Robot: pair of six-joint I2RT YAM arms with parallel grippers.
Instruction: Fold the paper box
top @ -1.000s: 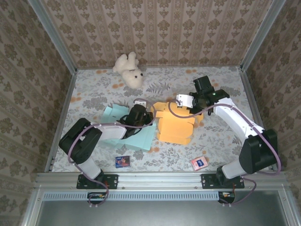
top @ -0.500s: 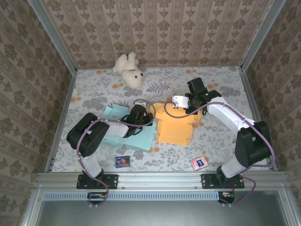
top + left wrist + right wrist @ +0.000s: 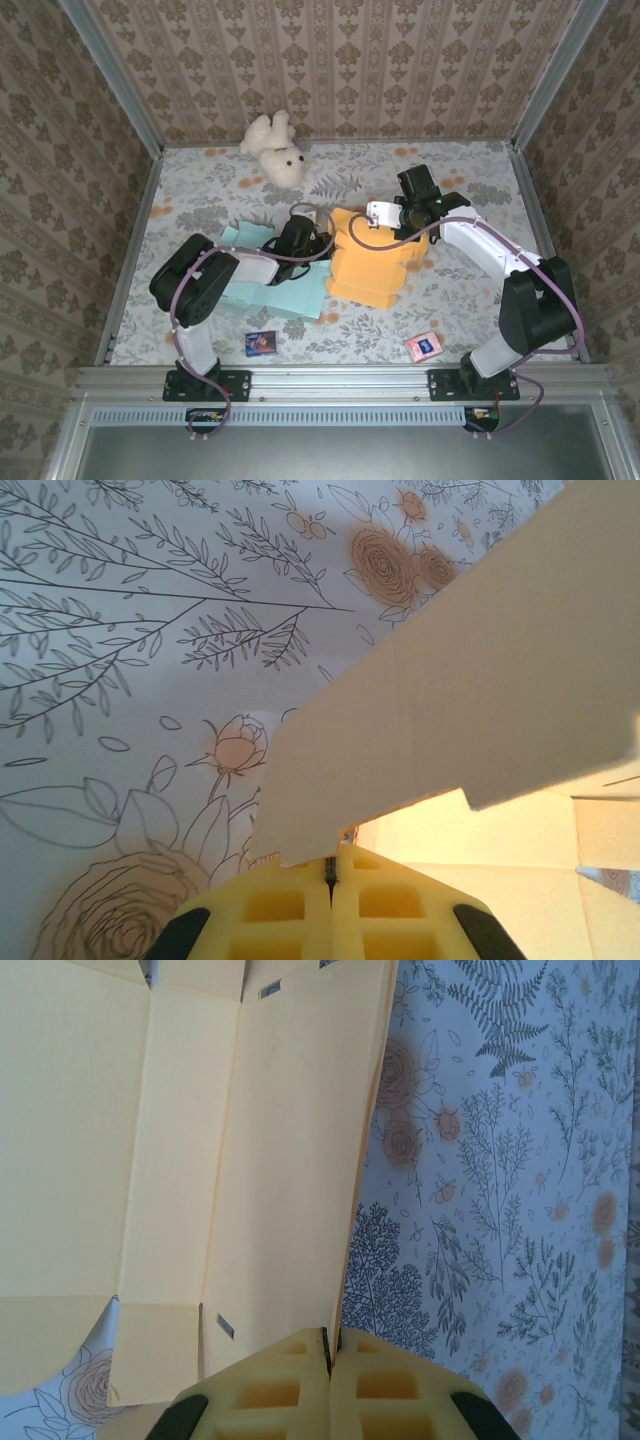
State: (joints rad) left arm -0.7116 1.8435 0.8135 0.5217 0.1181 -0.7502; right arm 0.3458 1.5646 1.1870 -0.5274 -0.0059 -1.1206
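Left gripper (image 3: 331,862) is pinched shut on a flap of the box (image 3: 370,265), which sits mid-table between the arms. Right gripper (image 3: 327,1338) is clamped on the box's far-right panel edge. Panels are partly raised and the slots look empty, so I'd say it's early with most folds left.

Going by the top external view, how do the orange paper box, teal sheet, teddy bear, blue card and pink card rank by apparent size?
1. orange paper box and teal sheet: too close to rank; the sheet is partly covered.
2. teddy bear.
3. blue card and pink card: look alike.
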